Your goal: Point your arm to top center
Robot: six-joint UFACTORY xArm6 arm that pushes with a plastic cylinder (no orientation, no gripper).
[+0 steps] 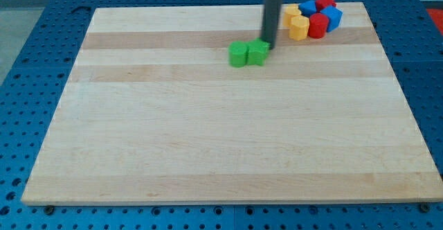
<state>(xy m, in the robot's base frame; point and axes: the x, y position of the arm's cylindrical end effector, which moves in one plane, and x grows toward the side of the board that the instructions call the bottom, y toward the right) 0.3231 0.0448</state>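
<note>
My tip (267, 45) is near the view's top centre, at the upper right corner of the right one of two green blocks. The rod rises straight up from there to the view's top edge. The left green block (238, 54) and the right green block (257, 52) sit side by side, touching each other. I cannot tell whether my tip touches the right green block or stands just beside it.
A tight cluster sits at the view's top right: two yellow blocks (299, 27) (291, 14), a red cylinder (318, 25), a red block (325, 3), and two blue blocks (334, 17) (307, 8). The wooden board (221, 133) lies on a blue perforated table (41, 22).
</note>
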